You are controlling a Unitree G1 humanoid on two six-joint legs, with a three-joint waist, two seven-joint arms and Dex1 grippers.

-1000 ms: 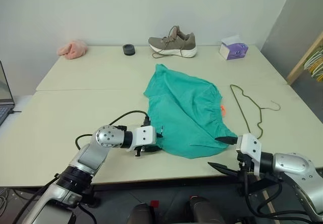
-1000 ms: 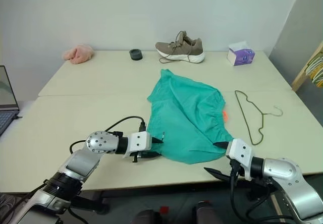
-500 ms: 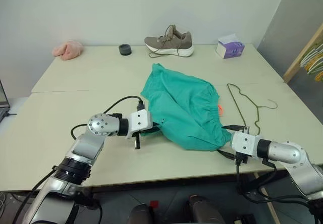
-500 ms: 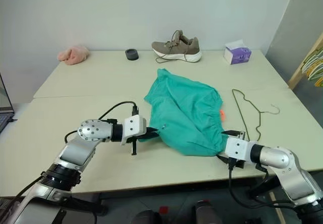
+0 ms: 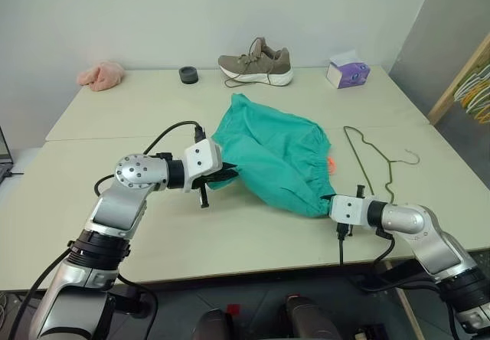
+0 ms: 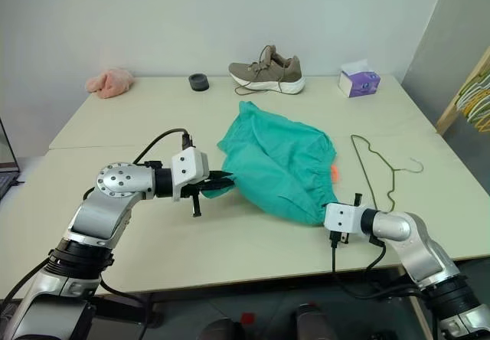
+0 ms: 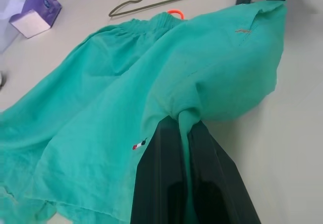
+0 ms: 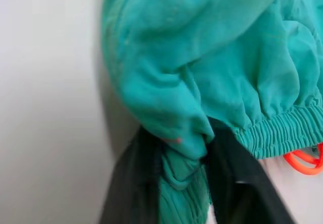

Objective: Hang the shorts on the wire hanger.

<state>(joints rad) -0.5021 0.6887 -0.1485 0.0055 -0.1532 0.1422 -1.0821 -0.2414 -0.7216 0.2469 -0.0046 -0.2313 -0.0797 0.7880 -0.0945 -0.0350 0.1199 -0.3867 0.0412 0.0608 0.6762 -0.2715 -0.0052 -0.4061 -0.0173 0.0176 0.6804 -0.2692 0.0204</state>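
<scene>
A: Shorts (image 5: 276, 160) lie mid-table, one pair, teal, waistband toward the wire hanger (image 5: 373, 164), which lies flat just beside them on the robot's right, apart from the cloth.

B: Grips?

A: Left gripper (image 6: 222, 179) pinched tight on a fold at the near left edge; cloth bunches between its fingers (image 7: 166, 183) in the wrist view. Right gripper (image 6: 325, 216) closed on the near right corner, by the waistband; fabric is wadded between its fingers (image 8: 237, 193).

B: Handling?

A: Soft, light, limp, I judge. It sags and folds wherever unsupported. Best held by the elastic waistband, the firmest part, at two spread points.

B: Count?

A: One wire hanger, one shoe (image 5: 256, 62), one tissue box (image 5: 347, 73), one pink cloth (image 5: 100, 75), one small dark round object (image 5: 187, 74). Table (image 5: 115, 133) otherwise bare.
</scene>
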